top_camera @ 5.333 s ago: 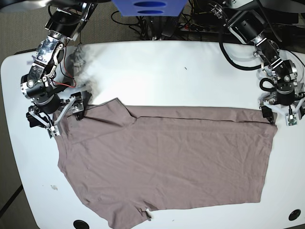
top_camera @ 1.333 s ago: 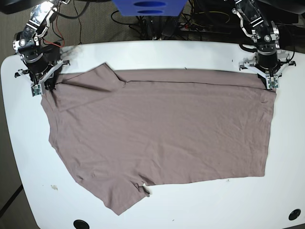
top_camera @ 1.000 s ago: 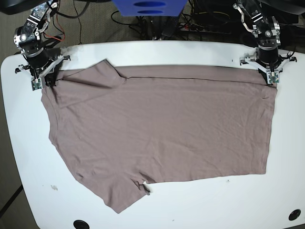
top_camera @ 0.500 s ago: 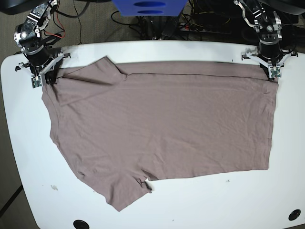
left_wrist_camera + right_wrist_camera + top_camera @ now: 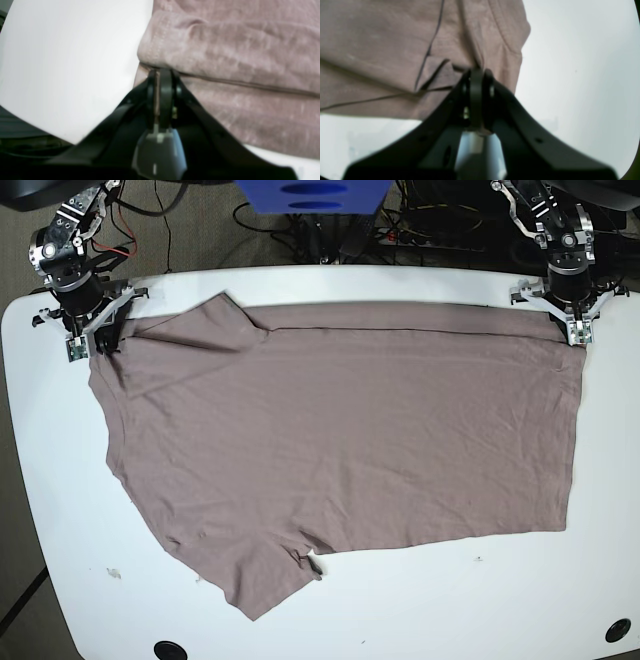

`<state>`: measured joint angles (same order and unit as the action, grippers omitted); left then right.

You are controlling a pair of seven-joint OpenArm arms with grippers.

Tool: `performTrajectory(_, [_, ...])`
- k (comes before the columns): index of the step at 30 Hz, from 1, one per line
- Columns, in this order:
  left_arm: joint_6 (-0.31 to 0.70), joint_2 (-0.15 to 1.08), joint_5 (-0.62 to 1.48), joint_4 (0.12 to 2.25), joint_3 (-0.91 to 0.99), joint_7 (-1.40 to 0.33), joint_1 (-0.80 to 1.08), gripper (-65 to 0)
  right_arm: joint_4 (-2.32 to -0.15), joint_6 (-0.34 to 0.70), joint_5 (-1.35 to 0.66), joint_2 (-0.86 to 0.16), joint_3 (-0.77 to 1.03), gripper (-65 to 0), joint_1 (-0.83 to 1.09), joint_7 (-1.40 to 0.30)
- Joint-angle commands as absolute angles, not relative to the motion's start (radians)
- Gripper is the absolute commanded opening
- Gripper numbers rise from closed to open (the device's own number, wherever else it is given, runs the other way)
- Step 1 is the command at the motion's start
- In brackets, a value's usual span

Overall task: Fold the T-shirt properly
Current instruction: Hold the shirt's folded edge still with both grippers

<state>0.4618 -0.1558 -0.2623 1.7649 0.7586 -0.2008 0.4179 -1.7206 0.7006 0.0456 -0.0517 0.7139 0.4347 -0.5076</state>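
The T-shirt [image 5: 340, 450] is spread across most of the white worktop [image 5: 30, 500], lying mostly flat with light wrinkles. A straight doubled edge is seen along the far side, from about 11 o'clock to 1 o'clock in the base view, so one lengthwise fold is judged to be in place. A sleeve [image 5: 215, 325] is laid over the body near 11 o'clock; the other sleeve [image 5: 265, 580] sticks out toward 7 o'clock, not tucked in.

The left claw [image 5: 575, 320] is parked at the 1 o'clock corner of the shirt. In its wrist view the left claw [image 5: 160, 75] is clenched, with a hemmed edge of the T-shirt [image 5: 225, 62] pinched at the tips. The right claw [image 5: 90, 340] is placed at the 10 o'clock corner. In its wrist view the right claw [image 5: 476, 72] is clenched too, with bunched cloth of the T-shirt [image 5: 395, 50] caught at its tips.

Progress is judged early: only the first fold looks done and both corners are gripped. Left to do, as judged: the corners released, the loose sleeve folded in, the width folded across, the wrinkles smoothed. No finished compact fold is shown yet.
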Motion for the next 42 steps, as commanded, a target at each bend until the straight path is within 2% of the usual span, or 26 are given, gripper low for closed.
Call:
performTrajectory(1, [0.452,-0.157,-0.278,1.776,0.765,-0.226,0.414,-55.2,-1.721,0.698,0.087,-0.058,0.72,-54.5,0.446,-0.567])
performTrajectory(4, [0.452,-0.157,-0.277,1.785,0.765,-0.226,0.409,-46.7,-1.73,0.698,0.085,-0.058,0.72,-47.5,0.444,-0.567])
performTrajectory(8, [0.452,-0.157,-0.272,1.816,0.765,-0.226,0.4,-29.4,-1.764,0.698,0.085,-0.058,0.72,-37.2,0.444,-0.567])
performTrajectory(11, [0.452,-0.157,-0.271,1.828,0.763,-0.226,0.397,-19.9,-1.796,0.698,0.085,-0.058,0.72,-32.7,0.443,-0.567])
performTrajectory(13, [0.452,-0.157,-0.271,1.836,0.762,-0.226,0.392,-16.0,-1.816,0.698,0.085,-0.058,0.72,-31.1,0.443,-0.567])
performTrajectory(21, [0.452,-0.157,-0.277,1.87,0.762,-0.226,0.357,-16.0,-1.88,0.698,0.085,-0.056,0.72,-30.2,0.441,-0.573])
performTrajectory(30, [0.452,-0.157,-0.278,1.902,0.762,-0.228,0.338,-15.6,-1.994,0.698,0.084,-0.056,0.72,-30.2,0.441,-0.723])
performTrajectory(42, [0.45,-0.157,-0.278,1.971,0.763,-0.228,0.331,-15.6,-2.061,0.698,0.025,-0.056,0.72,-30.4,0.441,-0.809])
